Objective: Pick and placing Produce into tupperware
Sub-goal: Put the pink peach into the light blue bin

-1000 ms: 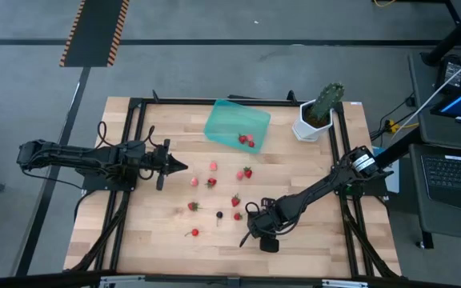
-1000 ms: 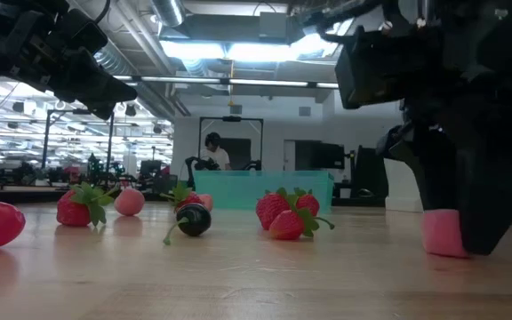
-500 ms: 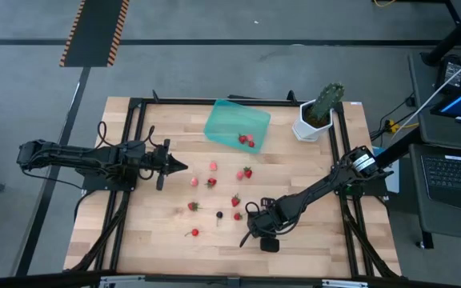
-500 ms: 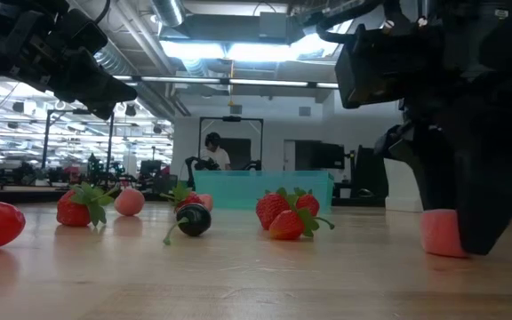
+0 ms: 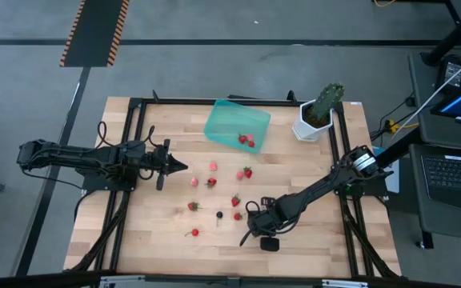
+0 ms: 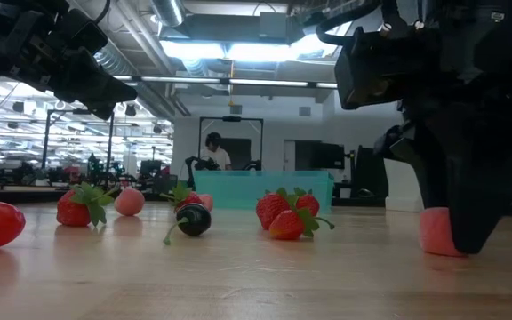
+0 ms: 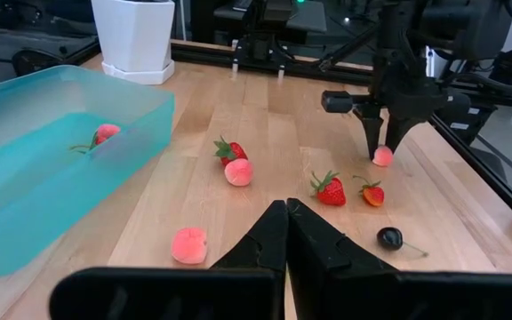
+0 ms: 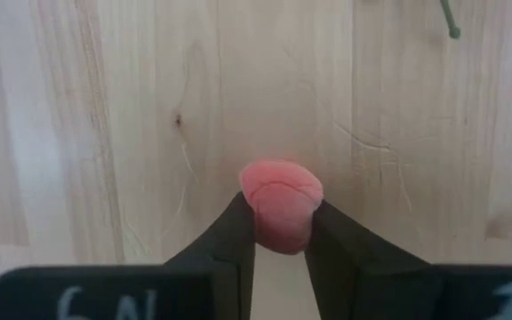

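The tupperware (image 5: pixel 237 122) stands at the table's far middle, with red Produce (image 5: pixel 247 140) lying in it. More Produce lies loose on the wood at mid-table: strawberries (image 5: pixel 235 200), pale pink pieces (image 5: pixel 213 166) and a dark one (image 5: pixel 219 214). My right gripper (image 8: pixel 281 236) points steeply down near the front right and is shut on a pale pink piece (image 8: pixel 281 200). My left gripper (image 5: pixel 184 166) hangs shut above the table's left side, touching nothing. My right gripper pinches the pale pink piece by its two opposite sides (image 8: pixel 258 218) between its two fingers. The fingers come from above, slanting down. The piece rests on the wooden table (image 6: pixel 436 233).
A green cactus in a white pot (image 5: pixel 318 112) stands at the far right corner, beside the tupperware. Black frame rails (image 5: pixel 130 144) run along both sides of the table. A person (image 6: pixel 213 151) shows in the room beyond the far edge.
My right gripper has kept its place over the pale pink piece. In the low view its dark finger has closed in on the piece, which has shifted slightly along the table.
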